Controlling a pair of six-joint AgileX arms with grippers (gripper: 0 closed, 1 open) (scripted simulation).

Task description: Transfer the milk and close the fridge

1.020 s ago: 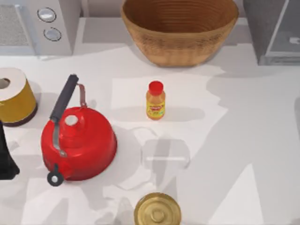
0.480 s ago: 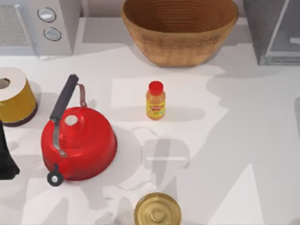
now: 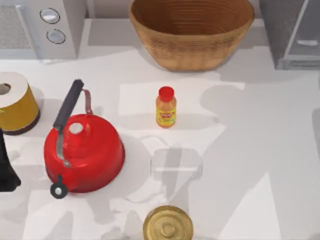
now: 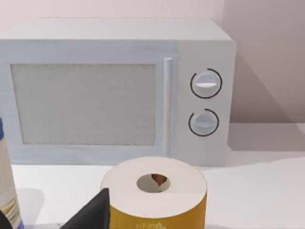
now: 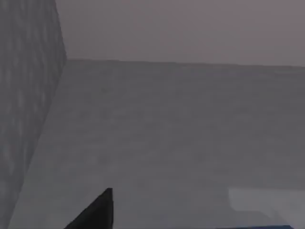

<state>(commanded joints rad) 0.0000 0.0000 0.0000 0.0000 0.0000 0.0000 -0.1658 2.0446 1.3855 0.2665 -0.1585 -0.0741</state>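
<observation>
Fridge (image 3: 292,35): grey, speckled, pale door panel.

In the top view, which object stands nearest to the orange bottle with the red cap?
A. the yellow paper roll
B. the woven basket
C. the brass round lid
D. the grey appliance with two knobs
B: the woven basket sits just behind the orange bottle, closer than the other three.

Open table right (image 3: 270,150), kettle (image 3: 84,152), orange bottle (image 3: 166,107) obstruct left-centre
</observation>
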